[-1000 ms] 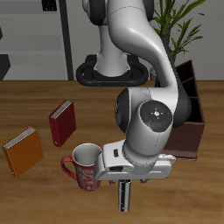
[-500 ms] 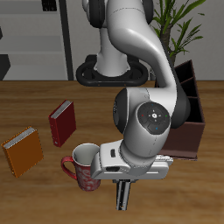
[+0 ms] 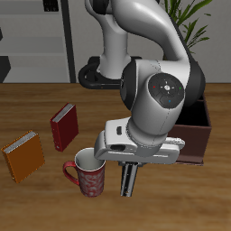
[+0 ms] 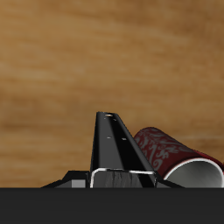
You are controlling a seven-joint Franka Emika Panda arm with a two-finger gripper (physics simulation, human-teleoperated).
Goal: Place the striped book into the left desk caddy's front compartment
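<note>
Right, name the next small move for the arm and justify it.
Probably keep lifting, then carry toward the left desk caddy: the gripper is shut on the striped book, which hangs upright beside the mug, clear of the table.

1. Exterior view — set in front of and above the table, facing the robot and looking down; it takes in the arm, the tabletop and a shelf and plant behind.
2. Wrist view — mounted at the gripper, looking close along it onto the wooden tabletop, turned half a turn against the exterior view.
3. Shared area: the mug, the held book and the wood around them.
</note>
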